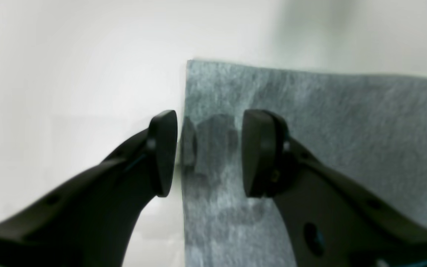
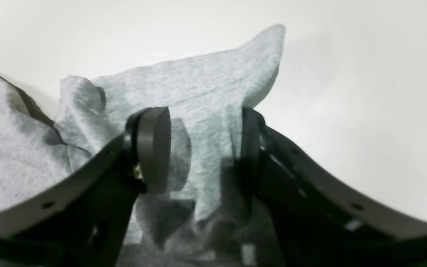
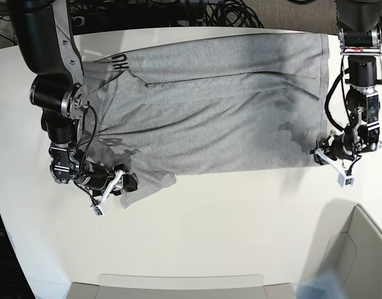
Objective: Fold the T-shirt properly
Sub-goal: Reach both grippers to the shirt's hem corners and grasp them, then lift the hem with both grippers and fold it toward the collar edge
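Right gripper (image 3: 124, 182), on the left of the base view, sits at the near left sleeve of the light heather-grey short-sleeved cotton T-shirt (image 3: 209, 106). Its jaws stand partly open, with a bunched ridge of sleeve cloth rising between the black pads (image 2: 153, 154). One pad looks pressed into the fabric and the other lies against a fold, but nothing is pinched yet. Close only once the hem layer sits squarely between both pads, or you will likely drag a single wrinkle instead of the sleeve.

The T-shirt itself lies spread flat across the white table (image 3: 228, 230), its collar end towards the right gripper and its bottom hem towards the other arm. A strip of black lettering shows at the T-shirt's far left corner. The near left sleeve is crumpled and a long crease runs across the body, so smooth as you lift.

Left gripper (image 3: 323, 155), on the right of the base view, straddles the near hem corner of the T-shirt. Its jaws are moderately open, one pad (image 1: 163, 152) off the cloth over bare table and the other over the fabric. Lower it so one pad slides under the hem edge, then close. I judge both corners should rise together, to keep the fold line straight.
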`<state>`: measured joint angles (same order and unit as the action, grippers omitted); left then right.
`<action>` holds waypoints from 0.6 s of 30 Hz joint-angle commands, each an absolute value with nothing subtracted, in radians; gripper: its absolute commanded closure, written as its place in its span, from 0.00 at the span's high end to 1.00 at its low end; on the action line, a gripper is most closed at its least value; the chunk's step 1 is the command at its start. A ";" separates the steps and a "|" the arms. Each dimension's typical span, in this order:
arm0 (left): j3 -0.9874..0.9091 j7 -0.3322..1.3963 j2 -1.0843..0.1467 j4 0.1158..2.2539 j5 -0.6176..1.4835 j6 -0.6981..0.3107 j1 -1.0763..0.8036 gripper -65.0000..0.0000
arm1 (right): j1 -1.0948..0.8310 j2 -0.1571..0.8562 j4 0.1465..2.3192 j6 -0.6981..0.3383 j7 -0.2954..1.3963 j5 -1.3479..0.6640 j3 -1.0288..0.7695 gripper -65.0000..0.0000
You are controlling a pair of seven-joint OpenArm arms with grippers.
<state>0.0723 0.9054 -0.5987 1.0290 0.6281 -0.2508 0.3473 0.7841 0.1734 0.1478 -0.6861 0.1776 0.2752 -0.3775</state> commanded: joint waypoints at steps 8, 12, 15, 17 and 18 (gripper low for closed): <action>0.147 0.774 -0.622 0.858 0.631 -0.361 0.430 0.47 | 0.809 0.182 0.151 -0.698 0.209 0.302 -0.375 0.43; 0.242 0.700 -0.622 0.723 0.631 -0.367 0.473 0.47 | 0.809 0.182 0.151 -0.698 0.209 0.302 -0.375 0.43; 0.328 0.674 -0.621 0.704 0.636 -0.369 0.483 0.47 | 0.817 0.182 0.151 -0.698 0.208 0.302 -0.374 0.43; 0.358 0.668 -0.621 0.704 0.636 -0.369 0.483 0.45 | 0.825 0.182 0.151 -0.698 0.209 0.302 -0.374 0.43; 0.367 0.668 -0.619 0.704 0.636 -0.369 0.483 0.42 | 0.828 0.180 0.151 -0.698 0.209 0.303 -0.374 0.41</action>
<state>0.3504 0.6167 -0.6178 0.7067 0.6319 -0.3595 0.4828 0.7979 0.1738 0.1436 -0.6865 0.1944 0.2913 -0.3756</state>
